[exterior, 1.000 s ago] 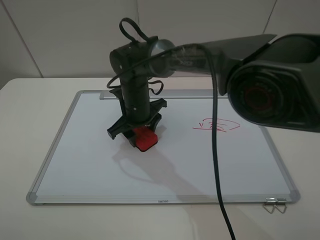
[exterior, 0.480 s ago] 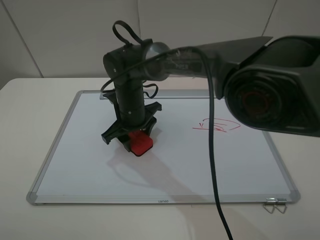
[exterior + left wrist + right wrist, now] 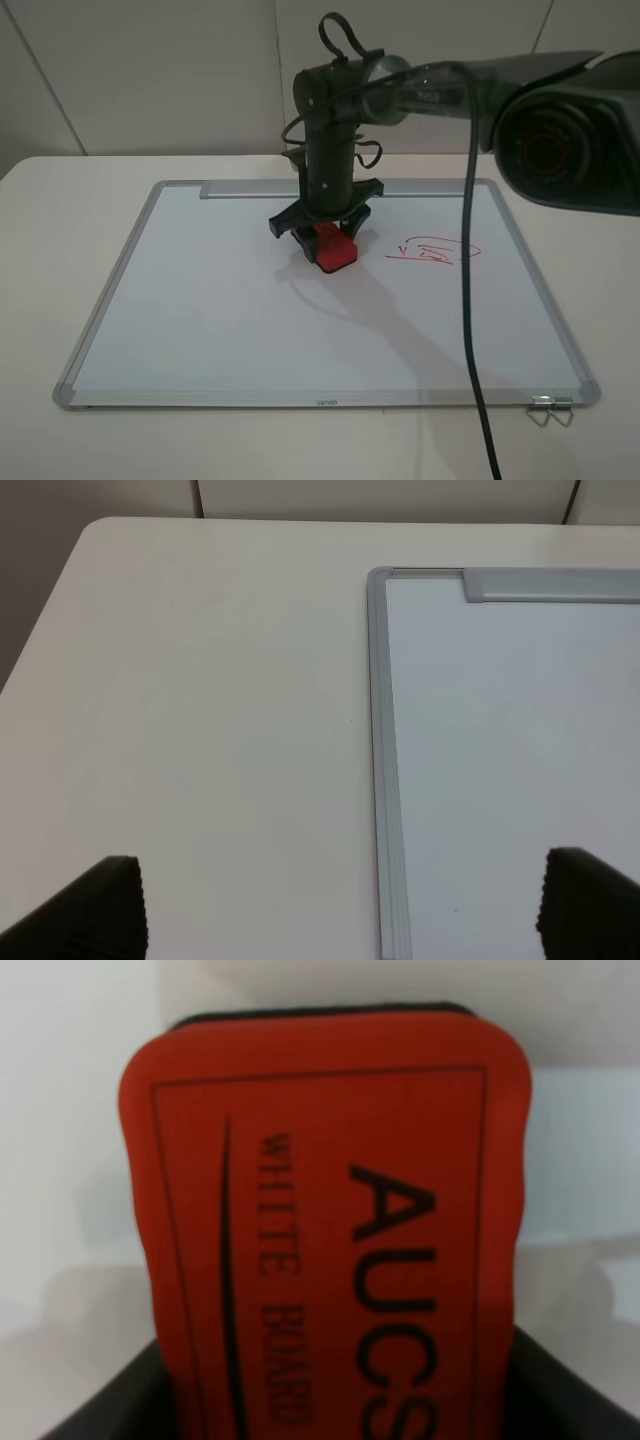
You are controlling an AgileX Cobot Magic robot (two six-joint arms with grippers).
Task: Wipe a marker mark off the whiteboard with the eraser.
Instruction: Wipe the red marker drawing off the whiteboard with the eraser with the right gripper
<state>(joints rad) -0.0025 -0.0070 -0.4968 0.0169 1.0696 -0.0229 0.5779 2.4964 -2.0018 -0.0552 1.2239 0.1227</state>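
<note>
Position change — eraser now farther right on whiteboard
Jaws of right gripper clamp the eraser — left gripper jaws stand wide apart.

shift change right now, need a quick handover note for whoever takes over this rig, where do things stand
Left gripper: open, empty, over the table beside the whiteboard frame.
Right gripper: shut on the eraser, near the board's middle. Whether the eraser touches the surface can't be told.
Marks: a red scribble lies beside the eraser, intact. No other mark shows on the bare board, though one could be hidden under the eraser.
Done: eraser grasped and brought to the board.
Left: check that the target mark is gone, and wipe it if not.
</note>
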